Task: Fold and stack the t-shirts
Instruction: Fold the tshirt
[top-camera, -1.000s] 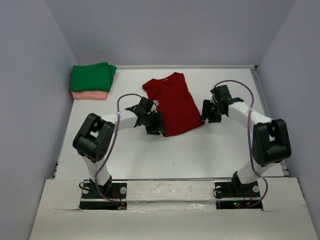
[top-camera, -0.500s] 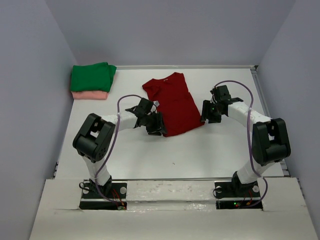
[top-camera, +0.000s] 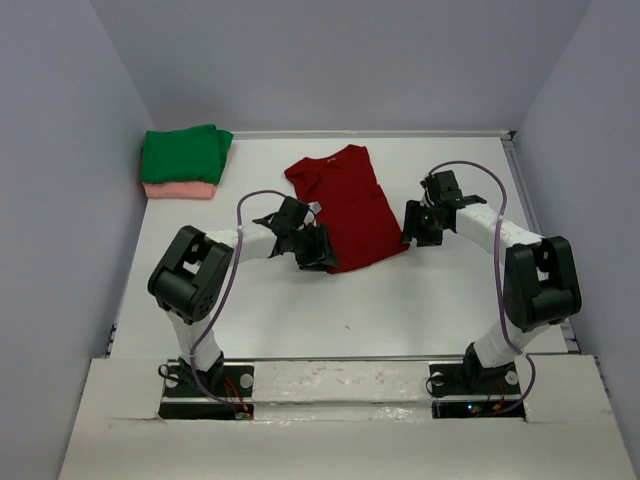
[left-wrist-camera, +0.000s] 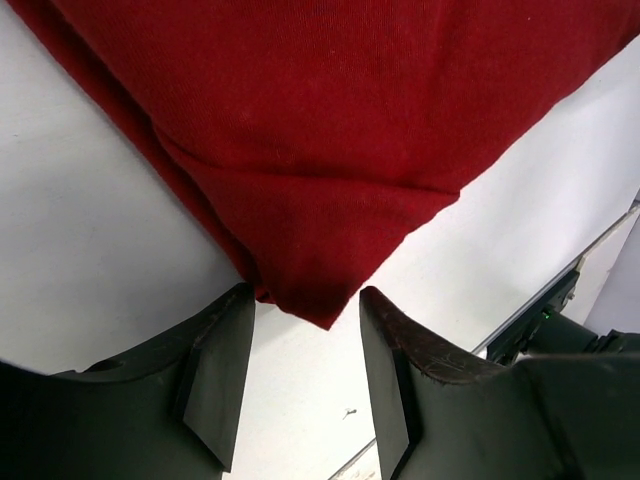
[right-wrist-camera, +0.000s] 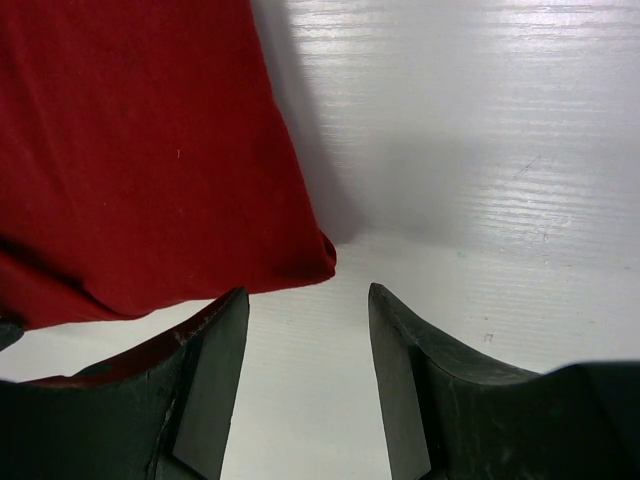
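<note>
The white bench (top-camera: 430, 300) carries everything; its surface is smooth, with faint lines in the right wrist view; the dark red t-shirt (top-camera: 348, 205) lies flat in the middle of it, already narrowed to a long shape, collar at the far end and hem toward the arms; it is soft matte cotton with a shallow crease near one hem corner; at the far left the green t-shirt (top-camera: 185, 152) sits folded as a thick rectangle on the pale pink t-shirt (top-camera: 178, 190); I judge the red one is half folded; the left tool (left-wrist-camera: 305, 300) is low at the near left hem corner, jaws apart, the pointed cloth tip between them, not pinched; the right tool (right-wrist-camera: 308, 295) has jaws apart too, the rounded right corner just ahead of the gap; next, I think, both must close on their corners and carry the hem evenly toward the collar.
</note>
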